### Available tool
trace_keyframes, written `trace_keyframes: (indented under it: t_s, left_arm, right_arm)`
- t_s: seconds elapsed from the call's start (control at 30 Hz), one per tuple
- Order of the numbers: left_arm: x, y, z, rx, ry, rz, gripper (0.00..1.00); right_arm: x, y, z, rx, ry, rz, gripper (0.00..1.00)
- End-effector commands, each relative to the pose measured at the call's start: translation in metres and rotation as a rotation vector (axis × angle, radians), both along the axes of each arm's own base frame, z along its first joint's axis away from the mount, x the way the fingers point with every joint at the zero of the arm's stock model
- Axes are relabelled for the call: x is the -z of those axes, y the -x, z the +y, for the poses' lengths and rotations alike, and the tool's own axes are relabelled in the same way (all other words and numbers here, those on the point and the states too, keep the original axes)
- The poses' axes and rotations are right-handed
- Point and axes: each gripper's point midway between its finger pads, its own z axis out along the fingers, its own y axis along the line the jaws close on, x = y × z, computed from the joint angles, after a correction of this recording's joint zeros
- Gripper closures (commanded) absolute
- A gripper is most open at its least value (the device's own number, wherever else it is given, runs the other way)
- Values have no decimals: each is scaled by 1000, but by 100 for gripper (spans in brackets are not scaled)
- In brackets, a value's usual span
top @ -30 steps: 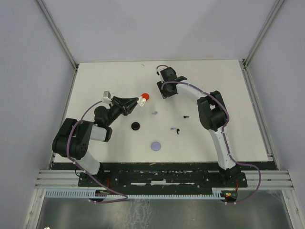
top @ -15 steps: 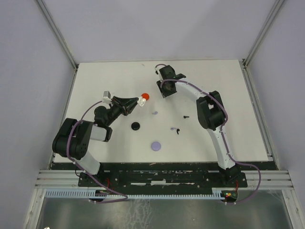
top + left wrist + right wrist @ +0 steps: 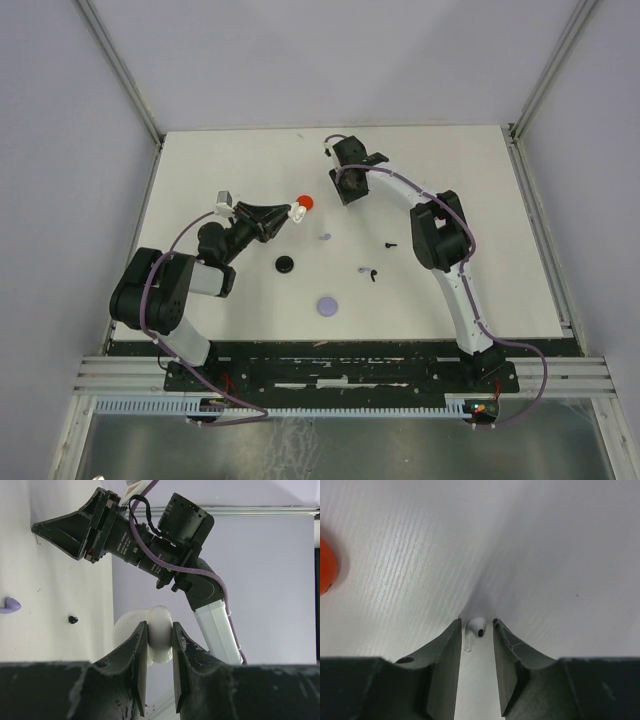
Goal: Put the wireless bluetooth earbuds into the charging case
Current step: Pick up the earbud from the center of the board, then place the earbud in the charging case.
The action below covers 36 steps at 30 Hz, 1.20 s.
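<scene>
Over the table [image 3: 545, 540], right claw [image 3: 476, 622] narrowly parted around white earbud [image 3: 477, 628], seemingly untouched, left claw [image 3: 159, 626] clenching white case [image 3: 160, 642].

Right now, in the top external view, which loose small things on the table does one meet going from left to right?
In order: black round disc → red round disc → lavender round disc → lavender earbud → black earbud farthest right.

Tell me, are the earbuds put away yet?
No bud shows in a case yet. The left hand grips the white case; the right hand, open, straddles a white bud on the table. A lavender bud and a black bud lie loose.
</scene>
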Motion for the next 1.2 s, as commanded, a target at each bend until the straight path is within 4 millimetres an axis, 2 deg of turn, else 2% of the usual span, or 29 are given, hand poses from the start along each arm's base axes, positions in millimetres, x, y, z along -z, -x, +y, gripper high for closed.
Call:
trace_keyframes:
  t_s: [0.0, 0.4, 0.53, 0.67, 0.8, 1.0, 1.17]
  left_arm:
    - [-20, -3, 0, 7, 37, -53, 97]
    - [-20, -4, 0, 9, 38, -54, 97]
    - [-20, -4, 0, 10, 35, -55, 97]
    - [-19, -4, 0, 9, 29, -53, 97]
    - [-18, -3, -1, 12, 20, -47, 97]
    - [-18, -4, -9, 28, 11, -46, 97]
    - [-18, -9, -26, 71, 48, -31, 97]
  right_arm:
    - [-7, -6, 5, -5, -8, -13, 61]
    - [-6, -7, 5, 0, -5, -1, 73]
    - [-9, -8, 5, 1, -9, -13, 90]
    - [-45, -9, 8, -2, -96, -132, 98]
    - [-113, -2, 14, -28, -249, -331, 98]
    - [-202, 29, 13, -97, -427, -518, 99]
    - [-254, 67, 18, -178, -612, -637, 99]
